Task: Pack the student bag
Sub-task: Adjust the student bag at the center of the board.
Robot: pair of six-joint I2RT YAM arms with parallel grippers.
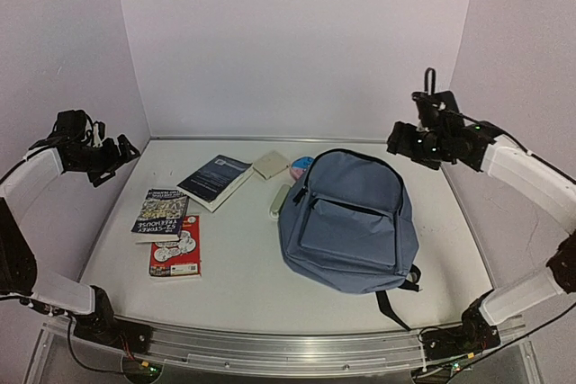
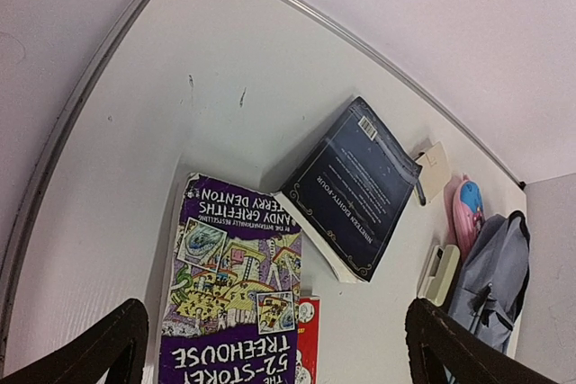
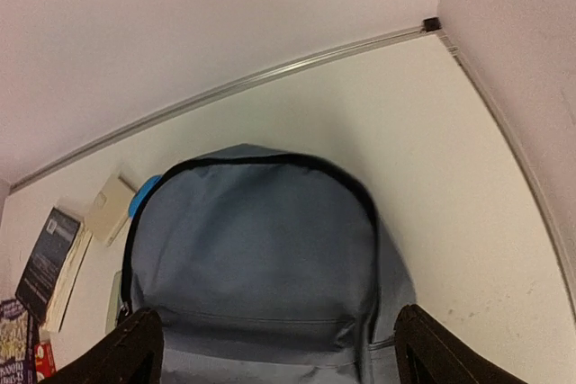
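A white table [image 1: 243,267] stands enclosed by 3 plain, pale lilac walls: the back wall [image 1: 297,42], the left wall [image 1: 54,42] and the right wall [image 1: 531,33]. A thin metal strip [image 1: 225,138] runs where the tabletop meets the back wall. An aluminium rail [image 1: 270,348] spans the near edge. The light is soft and even, with faint shadows. A few small dark marks [image 2: 191,83] fleck the tabletop near its far left corner.

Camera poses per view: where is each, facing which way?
Top external: above, behind the bases, facing down on the table; both arms, left hand, right hand show.
Left wrist: high left, facing the Treehouse book; own fingers show.
Right wrist: high right, facing the student bag; own fingers show.
Shared: student bag in all.
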